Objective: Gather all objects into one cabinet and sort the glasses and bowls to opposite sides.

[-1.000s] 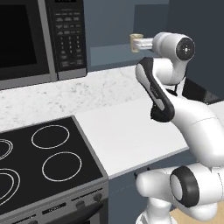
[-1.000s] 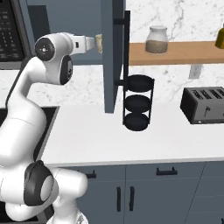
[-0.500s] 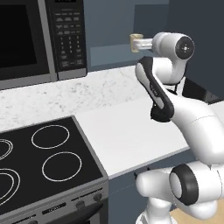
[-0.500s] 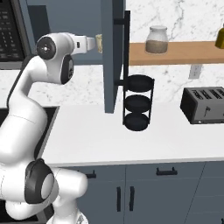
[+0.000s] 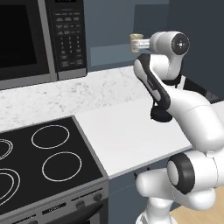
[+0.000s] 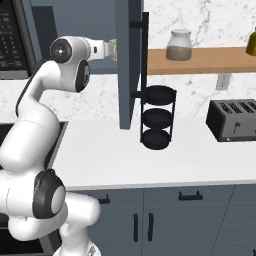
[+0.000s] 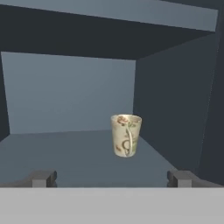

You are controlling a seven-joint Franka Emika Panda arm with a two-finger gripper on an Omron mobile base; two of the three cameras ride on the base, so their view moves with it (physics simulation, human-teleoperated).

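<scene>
Jaws: wide apart and empty; in the hand view the two finger tips (image 7: 43,178) stand at the far left and right of the lower edge, nothing between them. We mark the gripper (image 7: 111,179) as level with the cabinet shelf and pointing into it.

Mug: one cream-beige mug (image 7: 126,134) stands upright on the shelf (image 7: 78,153), ahead of the jaws and clear of them, toward the right-hand wall of the compartment. It bears a dark, reddish mark on its side; we cannot make out its handle from here. The same mug (image 5: 136,42) peeks out beyond the wrist in the left base view.

Cabinet: slate blue-grey cabinet (image 7: 175,109), door (image 6: 129,60) swung open with its black bar handle (image 6: 144,55) facing the room.

Step in hand: we judge a mug to be set down in the cabinet and the jaws to be free of it.

Next move: calls for moving the hand further into the cabinet, toward the mug.

Desk: white counter (image 5: 127,131), with a black three-tier stand and a toaster on it, marble backsplash behind.

Room: microwave (image 5: 30,39) over a black stove top (image 5: 39,162) to the left; to the right a black three-tier stand (image 6: 157,117), a toaster (image 6: 232,119) and a wooden shelf with a jar (image 6: 179,46).
</scene>
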